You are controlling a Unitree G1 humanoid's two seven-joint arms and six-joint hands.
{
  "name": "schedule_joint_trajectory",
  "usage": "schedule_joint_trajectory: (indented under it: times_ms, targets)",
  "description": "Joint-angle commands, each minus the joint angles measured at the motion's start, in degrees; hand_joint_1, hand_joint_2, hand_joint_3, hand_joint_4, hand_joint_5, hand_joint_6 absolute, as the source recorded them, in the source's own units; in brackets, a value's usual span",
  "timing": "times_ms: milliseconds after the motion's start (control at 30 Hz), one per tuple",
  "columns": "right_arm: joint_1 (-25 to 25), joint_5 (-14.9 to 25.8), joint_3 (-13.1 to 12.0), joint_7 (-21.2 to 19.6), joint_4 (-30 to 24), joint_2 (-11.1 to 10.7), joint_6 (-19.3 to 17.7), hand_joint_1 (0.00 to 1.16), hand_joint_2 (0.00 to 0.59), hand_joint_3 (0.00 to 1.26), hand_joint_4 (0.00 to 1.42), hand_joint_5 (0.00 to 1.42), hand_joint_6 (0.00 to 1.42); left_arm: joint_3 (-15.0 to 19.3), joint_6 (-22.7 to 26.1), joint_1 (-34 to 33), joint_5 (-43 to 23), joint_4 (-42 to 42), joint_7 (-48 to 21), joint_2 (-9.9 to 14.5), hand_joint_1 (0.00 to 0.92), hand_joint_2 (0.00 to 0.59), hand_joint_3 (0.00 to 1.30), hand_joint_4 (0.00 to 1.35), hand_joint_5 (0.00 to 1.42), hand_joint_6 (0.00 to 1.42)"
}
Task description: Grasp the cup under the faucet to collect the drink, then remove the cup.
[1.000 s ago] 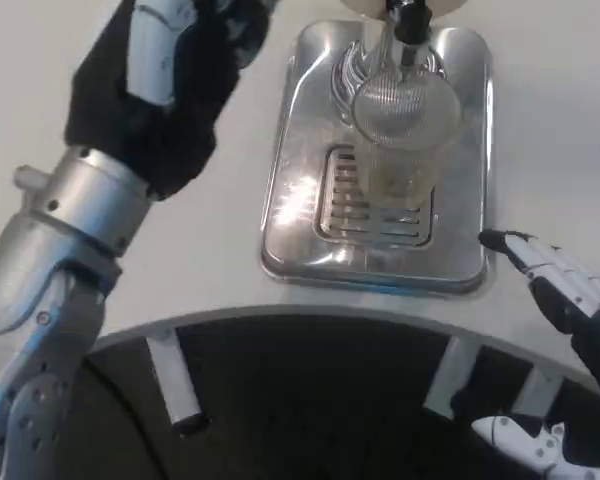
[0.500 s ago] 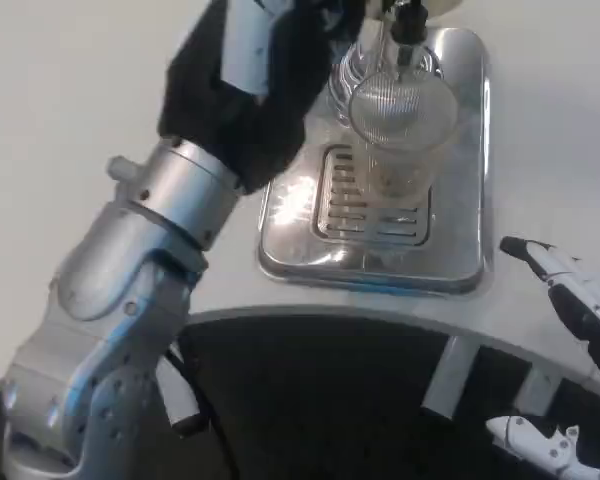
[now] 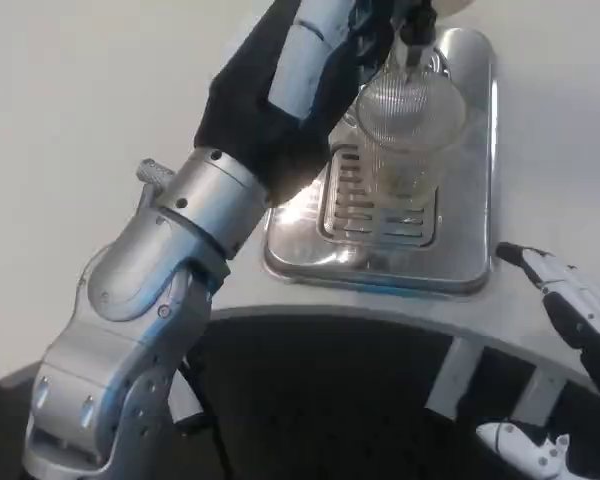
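A clear ribbed cup (image 3: 405,125) stands upright on the grate of a silver drip tray (image 3: 470,255), right under the dark faucet spout (image 3: 414,28). A little pale liquid shows low in the cup. My left arm reaches across from the lower left. My left hand (image 3: 320,55), white back over a black sleeve, is held well above the table, up and left of the cup at the picture's top edge. Its fingers run out of the picture by the faucet, so I cannot tell whether they grip anything. My right hand (image 3: 570,300) waits at the lower right of the tray, fingers stretched out and holding nothing.
The white table (image 3: 100,120) spreads to the left of the tray and ends in a curved front edge (image 3: 380,318). Below that edge are dark floor and white frame struts (image 3: 458,375). My left forearm (image 3: 170,260) covers the tray's left side.
My left arm has swung right and forward, bringing the hand from the table's left to above the tray's upper left, near the faucet in the picture. The cup and my right hand have hardly moved.
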Motion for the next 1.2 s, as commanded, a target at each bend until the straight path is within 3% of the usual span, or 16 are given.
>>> schedule_joint_trajectory:
  times_ms: [33,100,167,267,367,500,733,800,1000,1200]
  targets:
    - [1.58,-0.49,0.83,-0.78,-1.32,0.72,0.11,0.56,0.312,0.07,0.05,0.04,0.1,-2.06,-2.93,-0.16,3.64,0.63,-2.51,1.45,0.0,0.193,0.0,0.0,0.0,0.0]
    - [1.94,-0.3,1.18,-0.98,-1.7,1.53,0.79,0.6,0.297,0.08,0.05,0.04,0.1,-3.56,-5.51,-0.66,7.61,1.2,-3.46,3.26,0.0,0.196,0.0,0.0,0.0,0.0]
    - [2.29,1.02,1.94,-1.68,-2.39,4.45,3.44,0.71,0.282,0.08,0.05,0.04,0.1,-4.77,-7.97,-1.03,10.99,2.09,-4.5,4.53,0.0,0.199,0.0,0.0,0.0,0.0]
    - [1.86,1.2,2.83,-2.12,-2.78,6.81,5.22,0.81,0.266,0.08,0.05,0.04,0.1,-5.88,-10.79,-1.32,13.86,3.95,-5.99,5.31,0.0,0.204,0.0,0.0,0.0,0.0]
    - [1.3,0.61,3.52,-2.05,-2.79,7.93,6.06,0.85,0.254,0.08,0.05,0.04,0.1,-6.99,-14.01,-1.46,16.55,6.1,-7.33,5.97,0.0,0.205,0.0,0.0,0.0,0.0]
    - [2.12,0.6,3.77,-1.95,-2.79,9.46,6.99,0.95,0.235,0.09,0.05,0.04,0.08,-9.0,-22.38,-1.73,23.38,8.93,-7.51,7.79,0.0,0.207,0.0,0.0,0.0,0.0]
    - [0.91,0.72,4.22,-1.75,-2.79,10.91,8.82,1.16,0.202,0.09,0.05,0.04,0.08,-10.96,-33.95,-1.89,33.51,12.64,-6.3,10.63,0.0,0.219,0.0,0.0,0.0,0.0]
    - [-0.52,1.01,4.13,-1.75,-2.79,11.03,10.54,1.16,0.198,0.09,0.05,0.04,0.08,-11.39,-36.57,-1.75,36.39,13.19,-5.66,11.38,0.0,0.22,0.0,0.0,0.0,0.0]
    - [-4.31,1.55,3.86,-2.29,-1.92,10.58,14.35,1.16,0.197,0.08,0.05,0.03,0.08,-11.84,-40.68,-0.85,41.99,13.7,-3.6,12.74,0.0,0.222,0.0,0.0,0.0,0.0]
    - [-10.2,2.06,3.42,-4.13,1.71,9.95,16.89,1.16,0.105,0.05,0.04,0.03,0.08,-11.17,-41.91,1.0,44.18,13.15,-2.58,13.78,0.0,0.223,0.0,0.0,0.0,0.0]
